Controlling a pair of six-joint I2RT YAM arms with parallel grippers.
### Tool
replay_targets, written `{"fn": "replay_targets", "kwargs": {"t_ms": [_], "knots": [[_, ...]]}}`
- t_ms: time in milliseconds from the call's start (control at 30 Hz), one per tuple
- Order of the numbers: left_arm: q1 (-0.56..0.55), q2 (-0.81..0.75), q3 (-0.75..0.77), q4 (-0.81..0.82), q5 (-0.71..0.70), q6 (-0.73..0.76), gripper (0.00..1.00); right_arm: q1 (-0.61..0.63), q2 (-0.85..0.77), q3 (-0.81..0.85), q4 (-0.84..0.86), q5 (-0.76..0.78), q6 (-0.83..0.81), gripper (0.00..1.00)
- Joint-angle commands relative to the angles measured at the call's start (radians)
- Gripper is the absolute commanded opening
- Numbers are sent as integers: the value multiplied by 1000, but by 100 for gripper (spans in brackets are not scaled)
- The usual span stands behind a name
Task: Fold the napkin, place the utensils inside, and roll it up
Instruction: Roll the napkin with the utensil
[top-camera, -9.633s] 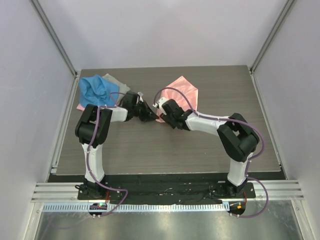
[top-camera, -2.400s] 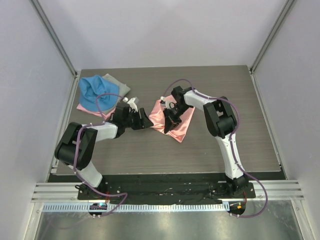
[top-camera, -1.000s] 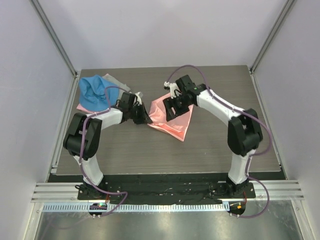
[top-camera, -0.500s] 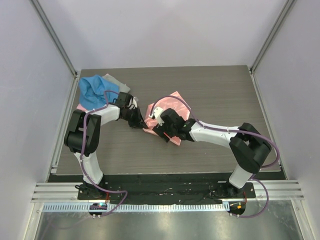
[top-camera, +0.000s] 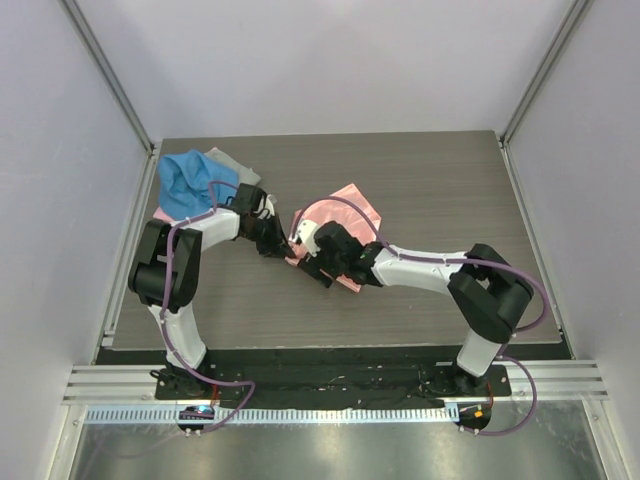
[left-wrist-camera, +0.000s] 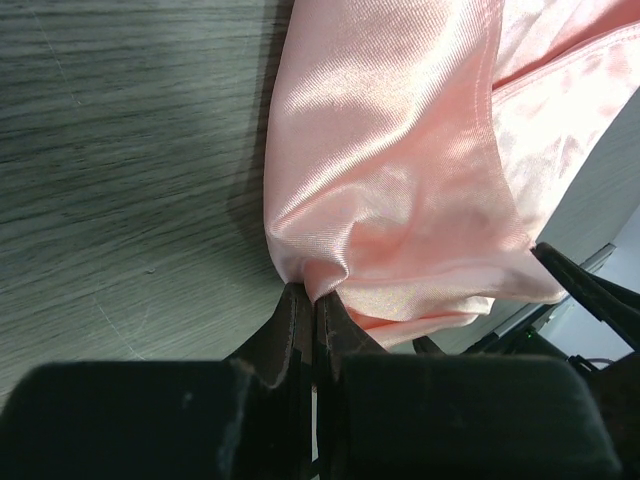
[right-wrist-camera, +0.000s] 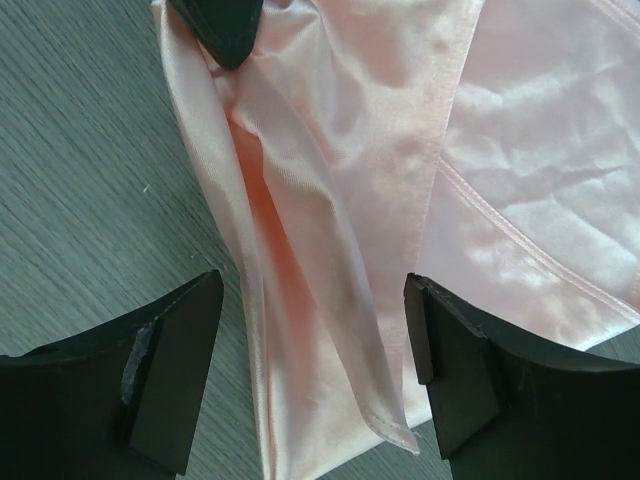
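Though partly hidden overhead, napkin (top-camera: 358, 203) bunched

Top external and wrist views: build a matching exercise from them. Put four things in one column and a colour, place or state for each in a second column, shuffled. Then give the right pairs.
Column one
1. napkin
2. blue cloth
3. left tool
4. right tool

Column two
A. open, one finger on each side of a pink fold
B. bunched at the far left of the table
C. shut, pinching a pink fold
D. shiny salmon-pink, lying mid-table

Pairs: 1-D, 2-B, 3-C, 4-A
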Motion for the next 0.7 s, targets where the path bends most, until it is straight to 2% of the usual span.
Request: {"fn": "replay_targets", "kwargs": {"t_ms": [0, 233, 300, 500, 667], "knots": [[4, -15, 38, -26, 14, 24, 0, 6, 21, 17, 49, -6, -26, 80], [4, -17, 41, -29, 15, 21, 0, 34, 55, 24, 25, -28, -41, 74], [4, -17, 41, -26, 17, 19, 0, 37, 71, 24, 20, -28, -41, 69], [4, -12, 38, -12, 35, 18, 0, 39, 110, 36, -6, 8, -40, 40], [6, -20, 16, 46, 66, -1, 1, 31, 146, 70, -60, -24, -43, 26]]}}
